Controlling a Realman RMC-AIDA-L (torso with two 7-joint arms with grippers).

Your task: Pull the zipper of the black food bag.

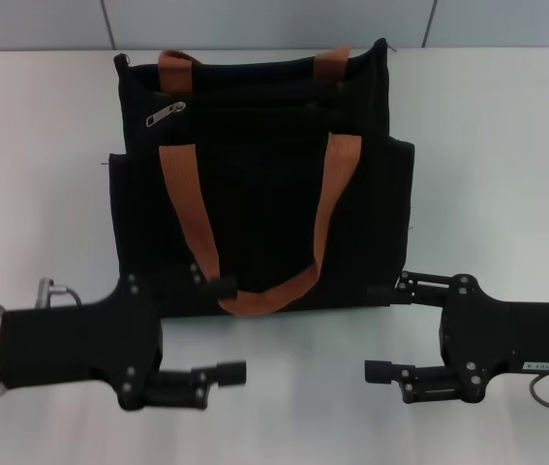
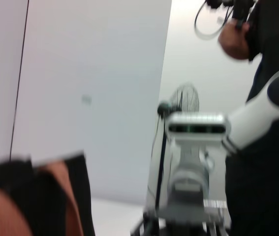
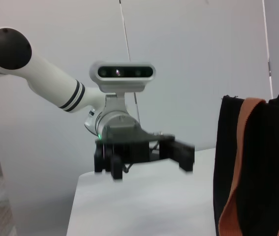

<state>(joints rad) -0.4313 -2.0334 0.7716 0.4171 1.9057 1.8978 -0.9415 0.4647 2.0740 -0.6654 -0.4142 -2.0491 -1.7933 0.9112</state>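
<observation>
Nearest the robot in the head view, the left claw (image 1: 228,329) and the right claw (image 1: 388,327) hover low over the white worktop (image 1: 506,174), pointing toward each other from either side. Each has its two black fingers spread wide, holding nothing. The nearer finger of each pair hangs over bare worktop; the farther finger reaches the bag's near bottom edge. A clear strip of worktop lies between the two claws, and the right wrist view shows the left claw (image 3: 144,161) across that gap, its fingers parted above the white surface.

Just beyond them stands the black food bag (image 1: 255,184), a boxy tote filling the middle of the worktop, with open surface to both its sides. Two orange-brown straps (image 1: 324,213) hang down its front face and join in a loop at the lower edge, between the claws. The zipper (image 1: 165,114), a small silver tab, lies tilted at the bag's upper left, well apart from both claws.

Past the bag, the worktop's far edge meets a pale panelled wall (image 1: 274,21). In the left wrist view a person in dark clothing (image 2: 267,73) stands near a small fan (image 2: 184,101).
</observation>
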